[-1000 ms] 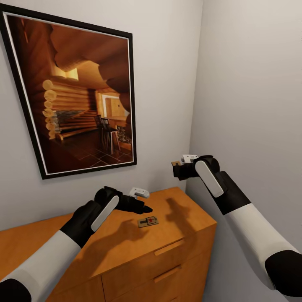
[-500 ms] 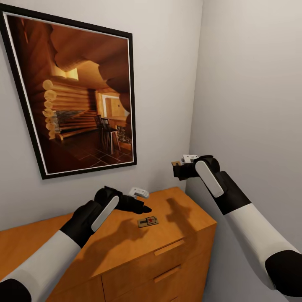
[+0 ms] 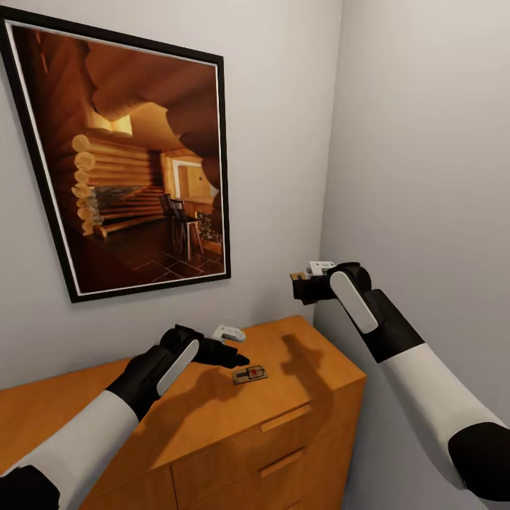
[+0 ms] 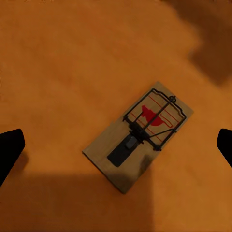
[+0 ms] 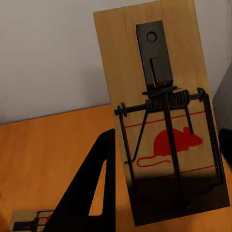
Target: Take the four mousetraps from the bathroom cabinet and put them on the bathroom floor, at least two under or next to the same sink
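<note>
One mousetrap (image 3: 250, 373) lies flat on the orange-brown cabinet (image 3: 319, 365), near its right end. My left gripper (image 3: 239, 359) hovers just left of and above it. In the left wrist view that mousetrap (image 4: 140, 136) lies on the cabinet top (image 4: 58, 72) between the widely spread fingertips (image 4: 9, 150), so the left gripper (image 4: 116, 147) is open and apart from the trap. My right gripper (image 3: 299, 285) is raised near the room corner, shut on a second mousetrap (image 5: 164, 116) that stands upright. Below it, the trap on the cabinet (image 5: 29, 223) shows too.
A large framed picture (image 3: 127, 156) of a log cabin hangs on the wall behind the cabinet. A grey side wall (image 3: 425, 156) stands close on the right, beside the right arm. Drawer fronts with slot handles (image 3: 285, 418) face me.
My left gripper has dropped slightly toward the cabinet top and the trap lying there. The right arm and its held trap have not moved.
</note>
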Robot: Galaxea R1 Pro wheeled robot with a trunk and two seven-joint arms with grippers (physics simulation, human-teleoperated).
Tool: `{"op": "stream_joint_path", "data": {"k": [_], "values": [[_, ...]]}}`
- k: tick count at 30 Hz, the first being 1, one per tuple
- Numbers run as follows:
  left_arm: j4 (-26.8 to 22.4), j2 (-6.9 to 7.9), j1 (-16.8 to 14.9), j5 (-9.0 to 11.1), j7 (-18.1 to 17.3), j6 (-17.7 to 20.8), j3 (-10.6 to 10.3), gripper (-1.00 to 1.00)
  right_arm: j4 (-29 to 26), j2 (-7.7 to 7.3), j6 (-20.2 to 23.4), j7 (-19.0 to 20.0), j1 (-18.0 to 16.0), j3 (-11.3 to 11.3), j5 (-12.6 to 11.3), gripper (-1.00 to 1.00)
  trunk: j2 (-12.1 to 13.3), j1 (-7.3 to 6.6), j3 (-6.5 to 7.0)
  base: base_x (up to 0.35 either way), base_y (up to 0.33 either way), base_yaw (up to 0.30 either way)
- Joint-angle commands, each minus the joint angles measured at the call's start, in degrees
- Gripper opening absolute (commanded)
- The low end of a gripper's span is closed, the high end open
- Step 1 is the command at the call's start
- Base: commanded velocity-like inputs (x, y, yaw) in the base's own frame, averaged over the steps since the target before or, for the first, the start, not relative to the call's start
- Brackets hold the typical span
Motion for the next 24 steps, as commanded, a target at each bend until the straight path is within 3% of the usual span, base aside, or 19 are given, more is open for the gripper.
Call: {"op": "stream_joint_path", "data": {"k": [1, 19, 24], "values": [[0.06, 0.04, -0.06, -0.37, -0.37, -0.10, -0.09, 1.00, -0.03, -0.06, 0.05, -0.48, -0.07, 0.14, -0.70, -1.00, -0.05, 0.00, -0.08, 0.000, 0.000, 0.000], [0.56, -0.36, -0.05, -0.33, -1.93, -1.08, -0.09, 1.00, -0.06, -0.02, 0.05, -0.47, -0.07, 0.14, -0.78, -1.00, -0.05, 0.00, -0.08, 0.000, 0.000, 0.000], [3.44, -1.97, -0.04, -1.07, -3.30, -1.26, -0.09, 1.00, -0.07, -0.02, 0.05, -0.42, -0.07, 0.15, -0.79, -1.00, -0.05, 0.00, -0.08, 0.000, 0.000, 0.000]]}}
